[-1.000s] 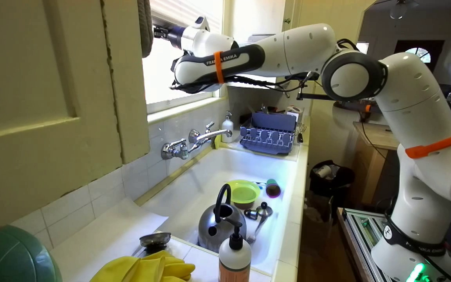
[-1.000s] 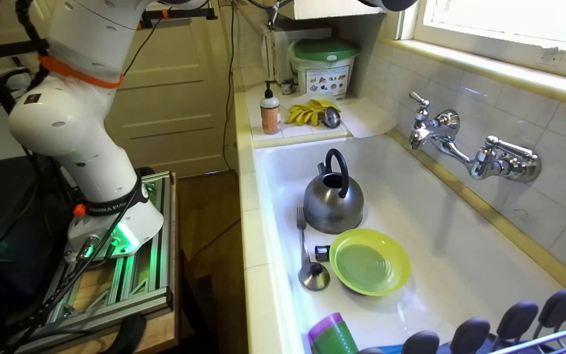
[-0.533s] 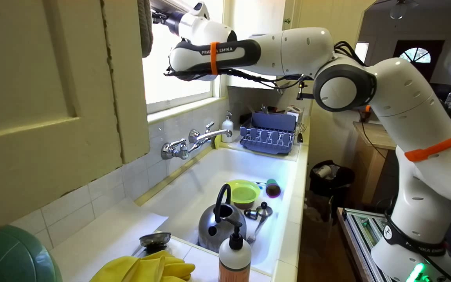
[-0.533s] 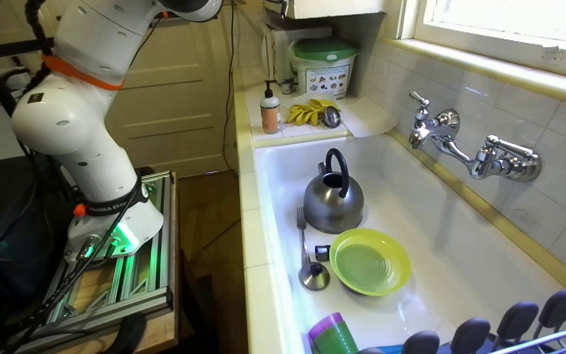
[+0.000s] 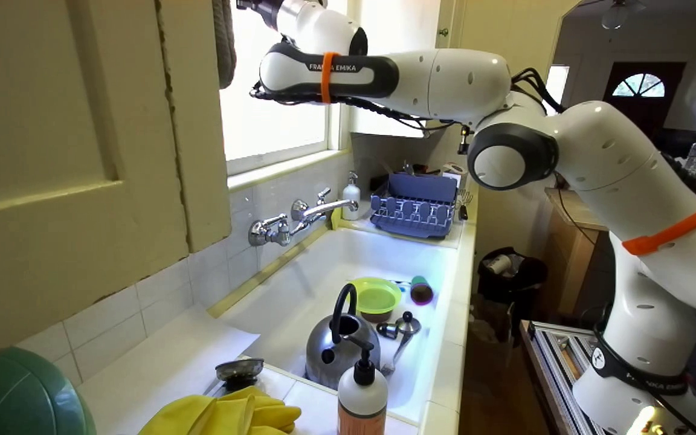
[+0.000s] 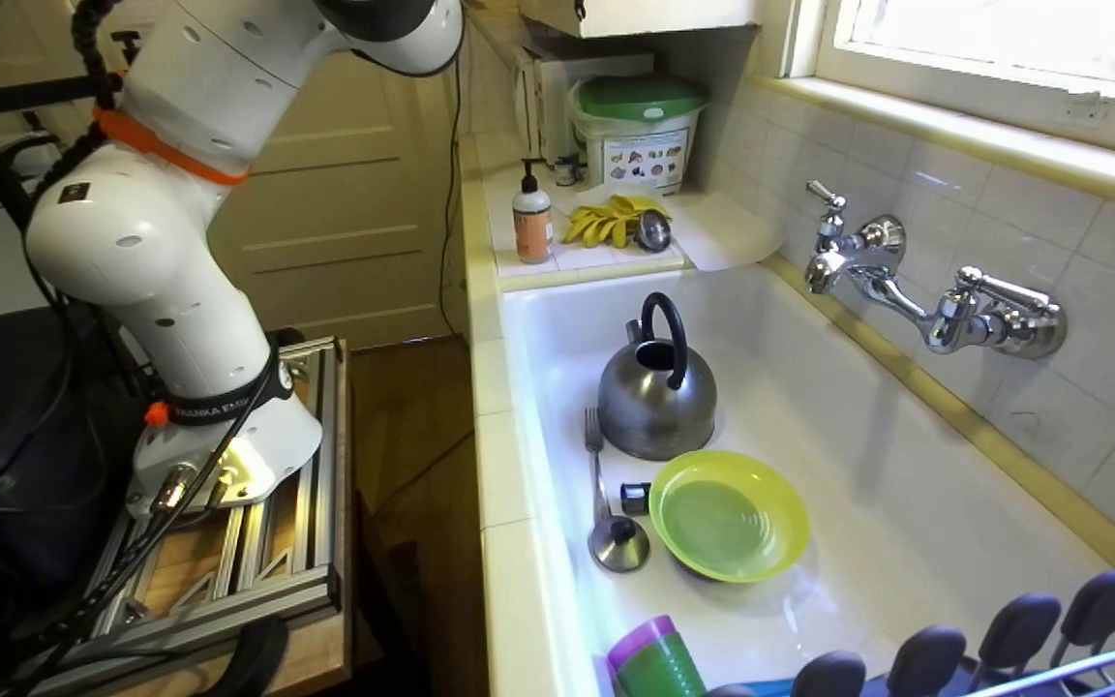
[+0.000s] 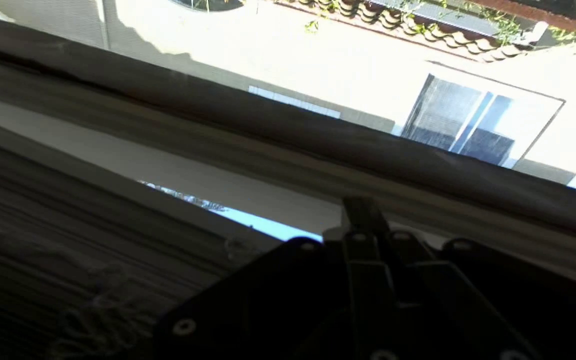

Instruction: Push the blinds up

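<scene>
The blinds [image 7: 43, 215] show in the wrist view as a dark stack of thin slats at lower left, with loose cord in front. They are out of sight in both exterior views, where only bright window glass [image 5: 275, 115] shows. My gripper [image 7: 368, 215] comes in from the bottom of the wrist view with its fingers together, nothing visible between them. Its tips overlap a rail of the window frame [image 7: 268, 135], beside the slats; I cannot tell whether they touch the blinds. In an exterior view the gripper [image 5: 244, 4] is cut off at the top edge, by the window.
A cream cabinet door [image 5: 82, 121] and a hanging grey cloth [image 5: 224, 45] stand close to the gripper. Below are the faucet [image 6: 935, 310], the sink with a kettle [image 6: 657, 402] and a yellow-green bowl [image 6: 730, 518], and a dish rack [image 5: 414, 208].
The gripper and forearm have risen. The blinds' lower edge, visible a second ago in an exterior view, has gone up out of frame. The base light turned from green to yellowish white.
</scene>
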Available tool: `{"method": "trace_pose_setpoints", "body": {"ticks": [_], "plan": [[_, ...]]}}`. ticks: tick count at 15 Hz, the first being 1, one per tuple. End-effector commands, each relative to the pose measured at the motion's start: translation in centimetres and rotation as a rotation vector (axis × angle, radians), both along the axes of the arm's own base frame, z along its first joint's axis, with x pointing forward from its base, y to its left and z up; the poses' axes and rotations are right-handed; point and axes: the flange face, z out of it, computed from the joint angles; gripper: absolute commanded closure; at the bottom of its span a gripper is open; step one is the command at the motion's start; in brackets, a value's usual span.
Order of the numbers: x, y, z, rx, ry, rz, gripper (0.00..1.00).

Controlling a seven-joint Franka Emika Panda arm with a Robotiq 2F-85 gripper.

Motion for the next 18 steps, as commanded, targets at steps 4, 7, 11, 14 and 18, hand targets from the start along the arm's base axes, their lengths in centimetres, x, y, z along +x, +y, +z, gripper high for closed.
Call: {"method": "trace_pose_setpoints", "body": {"ticks": [4,7,11,14,18], "plan": [[-0.7,-1.2,1.4,-0.057,-0.035,-0.056,1.00],[-0.3,-3.2,-0.3,-0.044,-0.008,-0.095,1.00],[0.3,-4.5,-2.1,-0.033,0.021,-0.128,1.00],[0.6,-4.5,-2.7,-0.027,0.038,-0.134,1.00],[1.1,-4.6,-3.8,0.016,0.090,-0.141,1.00]]}}
